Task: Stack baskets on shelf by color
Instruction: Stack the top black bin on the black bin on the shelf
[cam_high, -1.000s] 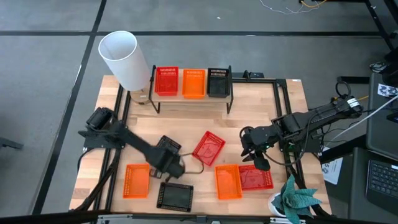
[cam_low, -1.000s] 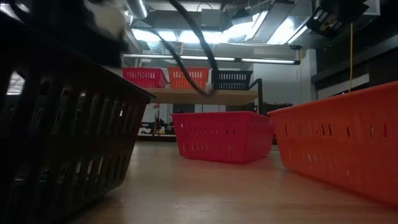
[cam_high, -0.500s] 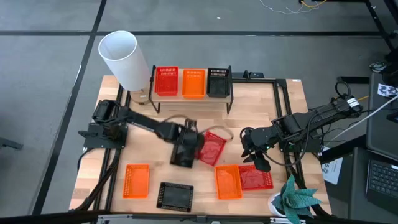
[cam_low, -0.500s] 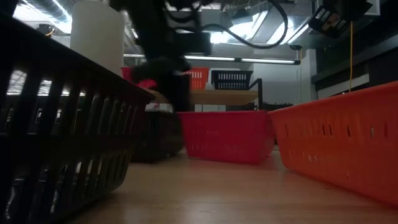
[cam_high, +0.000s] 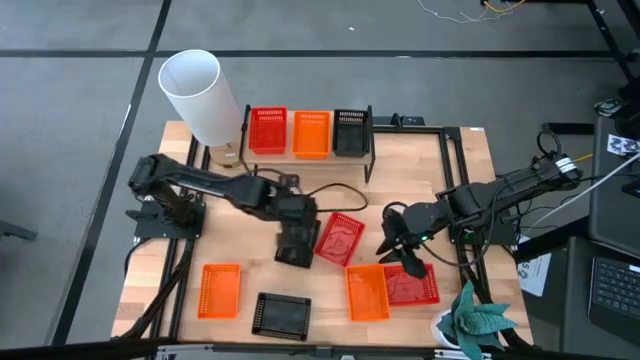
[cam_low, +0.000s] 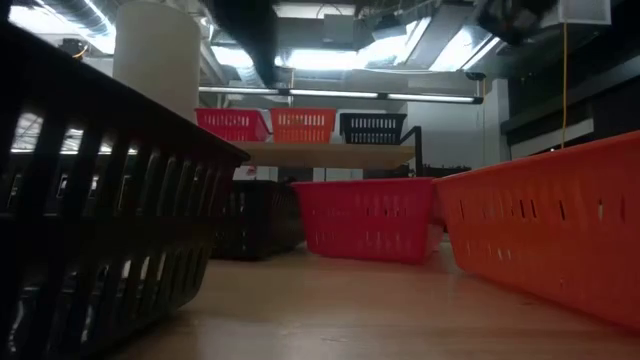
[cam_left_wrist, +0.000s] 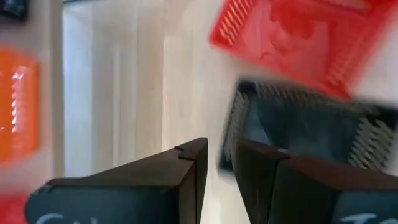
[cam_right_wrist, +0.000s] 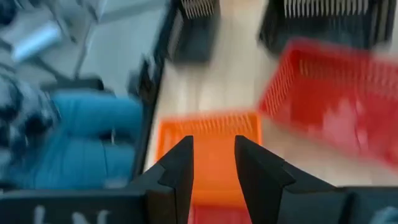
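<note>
Moved since the earlier frame: left gripper (cam_high: 293, 243) and its black basket (cam_high: 292, 247), from table's 6 o'clock to centre, beside a tilted red basket (cam_high: 337, 239). Fingers nearly closed, empty, well above the black rim. Right gripper (cam_high: 392, 240), narrowly parted and empty, hangs at 4 o'clock over orange basket (cam_high: 366, 291). Shelf (cam_high: 310, 152) at 12 o'clock: wood board, thin black legs, 3 ribbed mesh trays. Judgement: the black basket is already set down on the table and released.

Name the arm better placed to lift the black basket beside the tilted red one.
Left. The left gripper is right over the black basket at mid-table; the right gripper hovers farther off, by the orange basket.
</note>
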